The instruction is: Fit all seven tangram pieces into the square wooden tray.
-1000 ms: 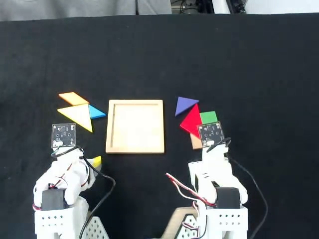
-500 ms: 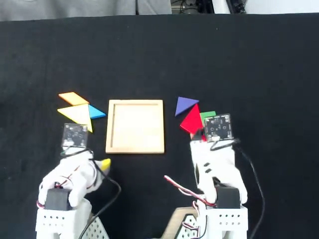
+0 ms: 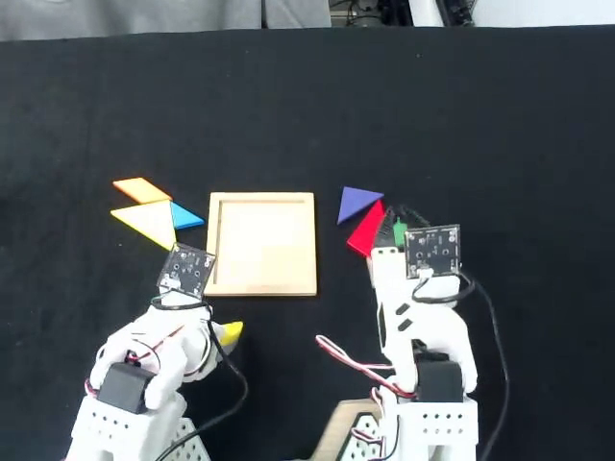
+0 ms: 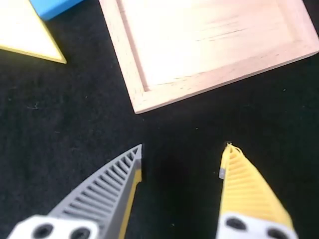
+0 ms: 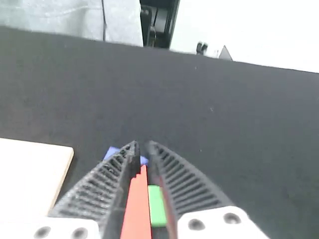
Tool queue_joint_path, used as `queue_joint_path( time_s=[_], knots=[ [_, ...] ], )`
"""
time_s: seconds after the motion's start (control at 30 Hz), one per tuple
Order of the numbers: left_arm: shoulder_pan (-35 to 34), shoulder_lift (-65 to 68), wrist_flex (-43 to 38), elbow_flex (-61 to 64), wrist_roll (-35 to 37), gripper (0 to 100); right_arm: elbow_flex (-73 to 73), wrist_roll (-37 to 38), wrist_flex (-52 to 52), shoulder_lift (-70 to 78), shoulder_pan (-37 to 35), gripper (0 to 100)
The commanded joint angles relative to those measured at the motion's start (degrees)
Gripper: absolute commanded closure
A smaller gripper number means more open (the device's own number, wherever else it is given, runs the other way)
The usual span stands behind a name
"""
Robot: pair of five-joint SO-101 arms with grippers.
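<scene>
Right pincer barely apart over red triangle, tray to its left; left pincer apart by tray corner.

High view: the camera looked down on the black table from above the arms' bases. Left wrist view: the camera pointed steeply down, close over a corner of the wooden tray, past the left gripper. Right wrist view: the camera faced low across the table toward the room behind. All three shared the tray.
</scene>
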Motion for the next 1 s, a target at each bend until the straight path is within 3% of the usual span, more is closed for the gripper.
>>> queue_joint_path(
  time_s=[0.0, 0.1, 0.23, 0.33, 0.5, 0.77, 0.97],
  knots=[
    [0.8, -0.4, 0.2, 0.9, 0.4, 74, 0.0, -0.1, -1.8, -4.7, -1.8, 78.3],
    [0.4, -0.4, 0.2, 0.9, 0.4, 74, -0.1, 0.0, -1.1, -4.5, -2.0, 71.7],
    [-0.2, -0.4, 0.2, 0.9, 0.1, 74, -0.1, 0.0, -1.0, -4.5, -0.9, 79.8],
    [-5.8, -0.4, 0.2, 0.9, 0.4, 74, -0.5, 0.9, -0.6, -4.5, -0.6, 83.9],
    [-13.8, -0.4, -0.3, 0.9, 0.4, 74, -3.3, 3.2, 3.9, -4.4, -1.0, 81.2],
    [-14.5, -0.4, -0.3, 0.9, 0.4, 74, -8.2, 3.2, 9.0, -2.9, -1.0, 81.5],
    [-14.7, -0.4, -0.4, 0.9, 0.4, 73, -16.8, 3.2, 8.9, 13.7, -1.0, 81.3]
  ],
)
